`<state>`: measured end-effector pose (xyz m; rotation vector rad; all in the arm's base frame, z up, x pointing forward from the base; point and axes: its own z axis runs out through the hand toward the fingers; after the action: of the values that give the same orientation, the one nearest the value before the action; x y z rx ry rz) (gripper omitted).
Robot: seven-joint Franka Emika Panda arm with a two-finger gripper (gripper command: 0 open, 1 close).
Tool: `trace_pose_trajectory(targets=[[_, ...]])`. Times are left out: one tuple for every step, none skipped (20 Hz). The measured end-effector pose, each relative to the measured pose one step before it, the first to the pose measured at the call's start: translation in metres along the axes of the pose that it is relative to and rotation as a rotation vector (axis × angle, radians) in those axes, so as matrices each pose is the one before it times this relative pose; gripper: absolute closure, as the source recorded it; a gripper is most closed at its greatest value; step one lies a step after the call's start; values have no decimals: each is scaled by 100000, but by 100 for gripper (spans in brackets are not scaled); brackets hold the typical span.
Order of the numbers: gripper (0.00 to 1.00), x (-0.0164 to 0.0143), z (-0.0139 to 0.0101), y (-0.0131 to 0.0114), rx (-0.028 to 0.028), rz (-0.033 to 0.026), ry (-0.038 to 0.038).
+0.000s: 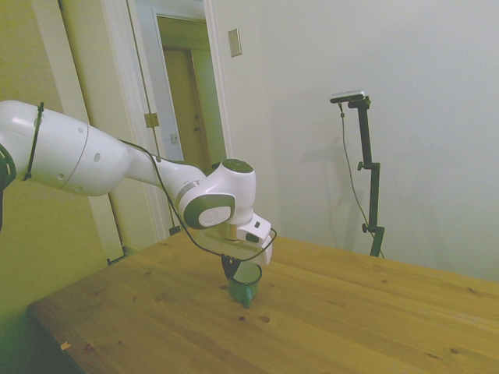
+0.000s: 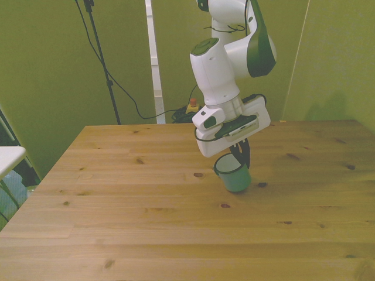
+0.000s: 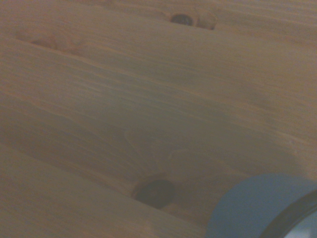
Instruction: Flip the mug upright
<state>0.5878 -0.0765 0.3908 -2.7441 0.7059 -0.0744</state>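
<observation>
**Mug's nearly upright, gripper clamped on its rim**

Starting close in: your wrist view is mostly blurry wooden table (image 3: 124, 89), with a dark knot in the grain and a slice of the mug (image 3: 247, 208) poking into one corner, teal wall plus a bit of dark rim. Soft focus, so not much more to get out of it.

Pull back to the front view and you'll see the mug (image 2: 234, 175) sitting around the middle of the table (image 2: 117, 222), a bit toward the front view's right. Its mouth faces up with a slight tilt, white inside showing. Its base looks to be on the wood or just above it; you can't tell which from here. The gripper (image 2: 239, 153) comes down on it from above, dark fingers pinched onto the rim on the far side, so it's closed on the mug.

The side view backs that up: mug (image 1: 244, 285) mouth-up under the gripper (image 1: 234, 269), arm reaching in low over the table (image 1: 374, 319). Behind it all you've got a white wall (image 1: 421, 93) and a doorway (image 1: 183, 101).
</observation>
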Motion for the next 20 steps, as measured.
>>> trace_pose_trajectory(targets=[[100,63,-34,17,-2230,277,1087],[100,54,-13,-9,-2308,127,1238],[100,-17,60,-60,-2123,134,1047],[100,-76,103,-99,-2287,-63,1357],[100,-119,123,-149,-2542,78,1878],[100,-122,143,-181,-2175,149,1572],[100,-119,142,-233,-1936,41,1223],[100,-128,162,-221,-1561,190,755],[100,-99,156,-118,-1131,298,674],[100,-57,121,-82,-411,593,631],[0,-19,102,-18,-235,574,35],[0,18,49,3,-319,549,166],[0,3,84,15,-174,333,-80],[0,12,81,24,-138,422,-86],[0,25,84,15,-76,390,-98],[0,40,75,14,-71,221,-73],[0,55,57,34,-60,174,-33],[0,61,24,36,-36,144,19],[0,70,1,32,-16,129,59],[0,78,-5,27,-5,117,79]])
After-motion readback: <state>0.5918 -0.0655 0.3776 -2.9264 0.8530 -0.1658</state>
